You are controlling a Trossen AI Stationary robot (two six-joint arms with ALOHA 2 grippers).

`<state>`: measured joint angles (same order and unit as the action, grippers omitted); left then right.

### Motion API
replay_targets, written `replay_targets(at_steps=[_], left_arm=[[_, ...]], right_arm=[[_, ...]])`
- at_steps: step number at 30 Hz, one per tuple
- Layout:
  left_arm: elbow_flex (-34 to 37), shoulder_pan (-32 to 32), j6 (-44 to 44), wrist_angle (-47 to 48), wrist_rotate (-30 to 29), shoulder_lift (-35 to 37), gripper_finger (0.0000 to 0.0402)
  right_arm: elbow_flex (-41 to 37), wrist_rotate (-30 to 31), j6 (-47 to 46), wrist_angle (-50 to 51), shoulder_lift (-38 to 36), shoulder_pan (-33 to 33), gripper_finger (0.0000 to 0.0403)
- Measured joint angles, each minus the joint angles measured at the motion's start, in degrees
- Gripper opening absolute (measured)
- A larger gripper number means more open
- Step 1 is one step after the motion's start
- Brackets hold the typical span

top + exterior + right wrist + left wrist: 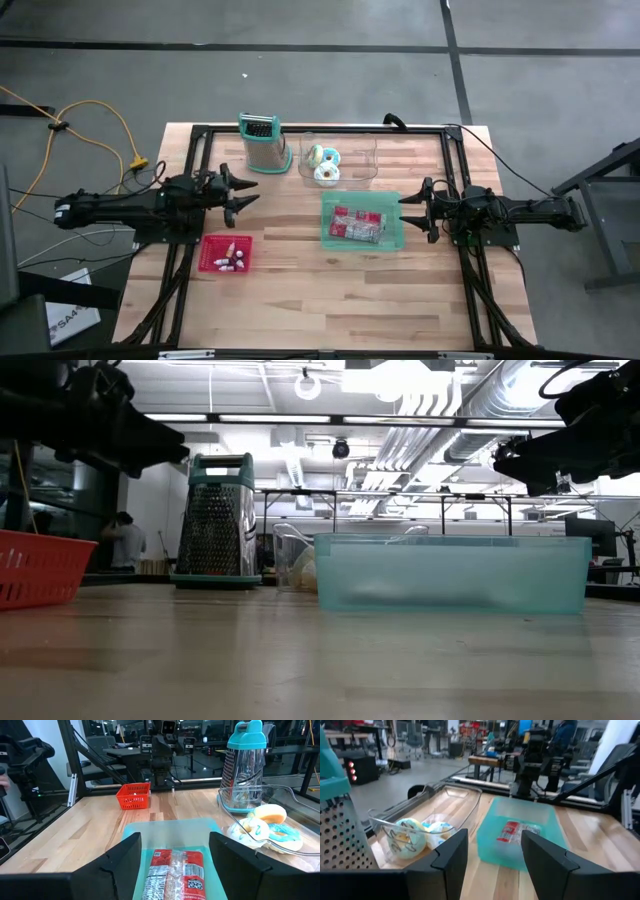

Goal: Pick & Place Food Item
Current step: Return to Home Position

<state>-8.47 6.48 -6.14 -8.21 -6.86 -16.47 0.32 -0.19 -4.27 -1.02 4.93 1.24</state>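
Note:
A red-and-white food packet (358, 225) lies flat in the teal bin (392, 238) at mid-table; it also shows in the right wrist view (175, 875). Frosted donuts (324, 162) sit in a clear container (360, 150) just behind the bin. My left gripper (245, 195) hovers open and level at the table's left, pointing toward the bin, with nothing between its fingers (451, 854). My right gripper (405, 212) stands open and level at the bin's right end, above the rim, touching nothing.
A teal-topped metal grater (262, 142) stands upright at the far left of the clear container. A red basket (226, 253) with small items sits near my left gripper, toward the near edge. Bare wooden tabletop lies along the near side. A black frame borders the table.

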Motion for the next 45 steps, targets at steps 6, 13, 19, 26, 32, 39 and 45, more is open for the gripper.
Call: replay_targets(at_steps=[6, 13, 19, 26, 32, 39, 45], left_arm=[[3.4, 0.0, -0.2, 0.0, 1.2, 6.0, 0.0179], [6.3, -0.7, -0.3, 0.3, 1.3, 11.7, 0.0179], [7.3, -2.0, -0.3, 0.3, 1.3, 14.9, 0.0179], [7.5, -2.2, -1.7, 2.6, 0.7, 15.5, 0.0179], [7.6, -2.2, -3.3, 4.8, 0.7, 15.4, 0.0179], [7.6, -2.1, -5.0, 7.6, 1.5, 15.3, 0.0179], [7.6, -2.1, -4.8, 7.8, 2.7, 15.3, 0.0179]], right_arm=[[0.0, 0.0, 0.0, 0.0, 0.0, 0.0, 0.0223], [0.0, 0.0, 0.0, 0.0, 0.0, 0.0, 0.0223], [0.0, 0.0, 0.0, 0.0, 0.0, 0.0, 0.0223], [0.0, 0.0, 0.0, 0.0, 0.0, 0.0, 0.0223], [0.0, 0.0, 0.0, 0.0, 0.0, 0.0, 0.0223], [0.0, 0.0, 0.0, 0.0, 0.0, 0.0, 0.0223], [0.0, 0.0, 0.0, 0.0, 0.0, 0.0, 0.0223]])
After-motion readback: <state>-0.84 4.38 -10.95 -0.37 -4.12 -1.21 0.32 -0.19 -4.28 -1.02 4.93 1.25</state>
